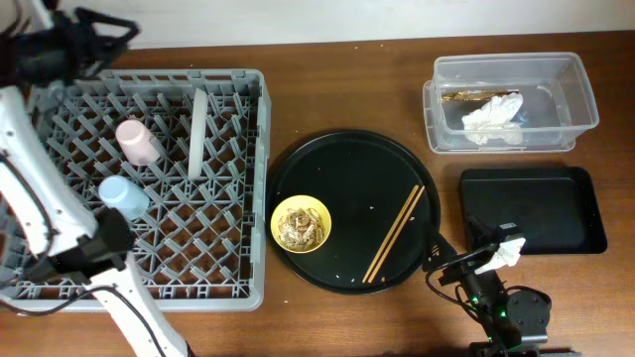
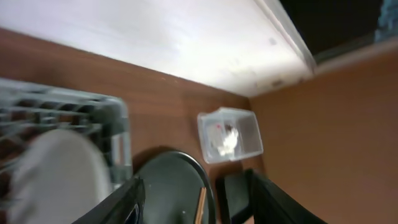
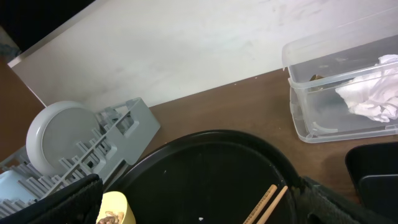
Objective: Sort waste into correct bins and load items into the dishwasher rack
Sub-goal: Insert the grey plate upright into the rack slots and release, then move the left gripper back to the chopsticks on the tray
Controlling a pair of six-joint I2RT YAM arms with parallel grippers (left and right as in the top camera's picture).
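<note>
The grey dishwasher rack (image 1: pixel 238 198) at left holds the pink cup (image 1: pixel 138 142), the light-blue cup (image 1: pixel 123 195) and the pale plate (image 1: pixel 198 134) standing on edge. The yellow bowl (image 1: pixel 301 223) with beige scraps (image 1: pixel 301 228) and the chopsticks (image 1: pixel 394 235) lie on the round black tray (image 1: pixel 352 159). My left gripper (image 1: pixel 117 35) is open and empty above the rack's far left corner, also in the left wrist view (image 2: pixel 199 202). My right gripper (image 1: pixel 461 248) is open and empty at the round tray's near right edge, near the chopsticks (image 3: pixel 266 205).
The clear tub (image 1: pixel 575 99) at the back right holds a crumpled white tissue (image 1: pixel 493 117) and some brown scraps. The black rectangular tray (image 1: pixel 531 203) lies in front of it. A small white bit (image 1: pixel 504 253) shows by my right arm; I cannot tell what it is.
</note>
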